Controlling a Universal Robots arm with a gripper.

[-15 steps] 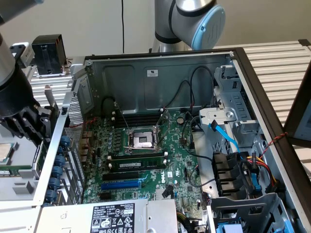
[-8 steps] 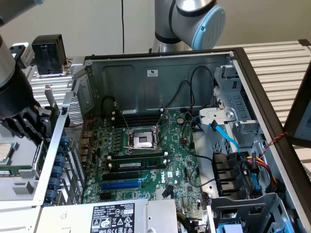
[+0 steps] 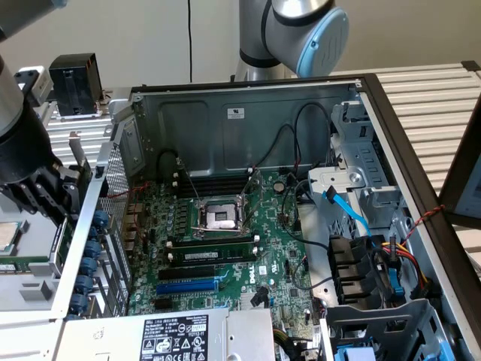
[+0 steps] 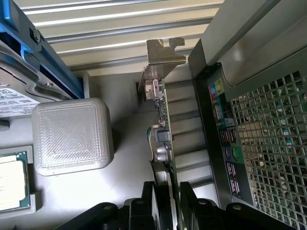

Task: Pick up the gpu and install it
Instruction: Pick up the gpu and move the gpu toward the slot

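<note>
The gripper (image 4: 169, 195) has its jaws clamped on the gpu (image 4: 163, 120), which shows edge-on in the wrist view, metal bracket (image 4: 164, 52) away from the fingers. Pickup looks done. Installing is not: the card hangs over the grey surface just outside the case's rear wall (image 4: 225, 143), beside the port panel, and no card sits in the motherboard's (image 3: 225, 248) slots (image 3: 188, 286). That wall and its grille (image 4: 273, 143) stand between the card and the board. On the card's other side lie a white block (image 4: 72, 136) and a cpu (image 4: 12, 179). Inside the case, memory sticks (image 3: 214, 252) and loose cables (image 3: 353, 218) crowd the board.
</note>
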